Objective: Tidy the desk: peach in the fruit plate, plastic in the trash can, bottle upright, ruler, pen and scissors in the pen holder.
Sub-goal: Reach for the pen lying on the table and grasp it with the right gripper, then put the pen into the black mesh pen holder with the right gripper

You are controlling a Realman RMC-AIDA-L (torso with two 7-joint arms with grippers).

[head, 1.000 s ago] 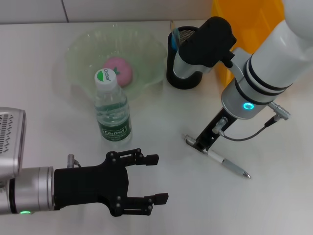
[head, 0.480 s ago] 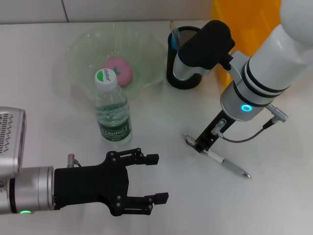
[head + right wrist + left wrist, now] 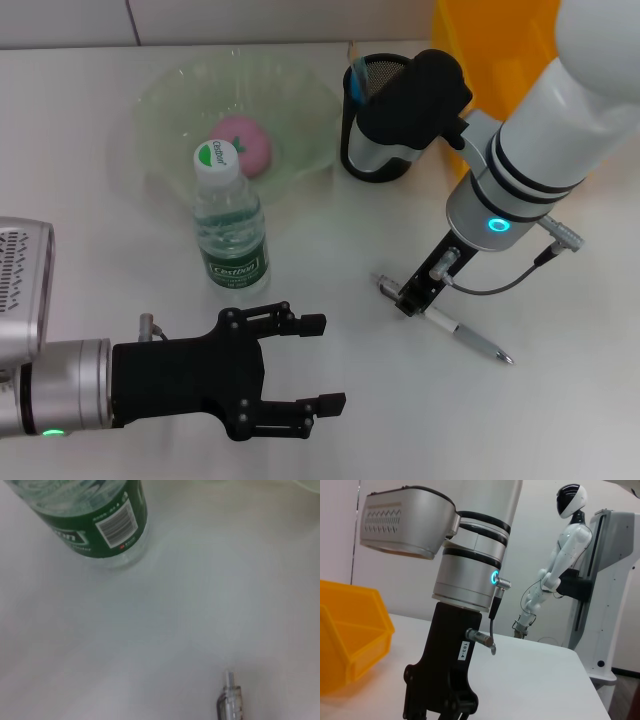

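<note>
the peach (image 3: pixel 242 145) already lies in the clear fruit plate (image 3: pixel 170 100), and the bottle (image 3: pixel 229 228) stands upright just in front of that plate, so those two jobs look done; something blue pokes out of the black pen holder (image 3: pixel 372 160), though which item it is i cannot tell; no ruler, scissors or plastic scrap shows on the table (image 3: pixel 330 400), so they may be put away already, which is only a guess; an orange bin (image 3: pixel 500 50) sits to the right of the holder; what is plainly left is the pen (image 3: pixel 455 328), lying flat on the table well apart from the holder; the right gripper (image 3: pixel 415 295) is down at the pen's clip end, touching or almost touching it, but whether its fingers are spread or pressed onto the pen i cannot tell; the left gripper (image 3: pixel 315 365) hovers low in front of the bottle, fingers spread wide, holding nothing.
</note>
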